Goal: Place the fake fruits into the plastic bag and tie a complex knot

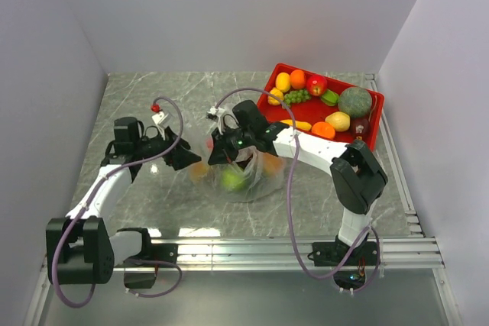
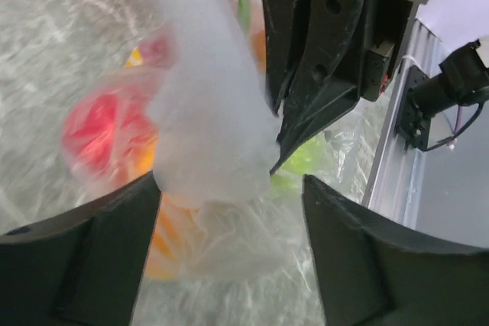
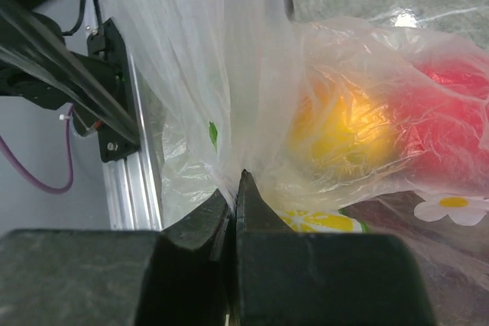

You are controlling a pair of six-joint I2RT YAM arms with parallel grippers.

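the right gripper point(image 3: 237, 182) is pinched shut on the plastic bag point(image 3: 199, 59), with the fake fruits point(image 3: 344, 135) just beyond its tips; the left gripper point(image 2: 231, 185) gapes around the twisted neck and should close squarely there, pulling it taut

A transparent crinkly plastic bag point(image 1: 260, 177) is lying at the middle of the grey marbled table point(image 1: 153, 97), with a green fruit point(image 1: 231, 180) and an orange fruit point(image 1: 198, 171) showing through its film. The right gripper point(image 1: 214, 156) is reaching over the bag's left part, and the left gripper point(image 1: 191, 160) is facing it, just beside it. A red rectangular tray point(image 1: 377, 120) is sitting at the far right corner, holding more glossy plastic fruits point(image 1: 317, 84) in yellow, orange, red, green and purple
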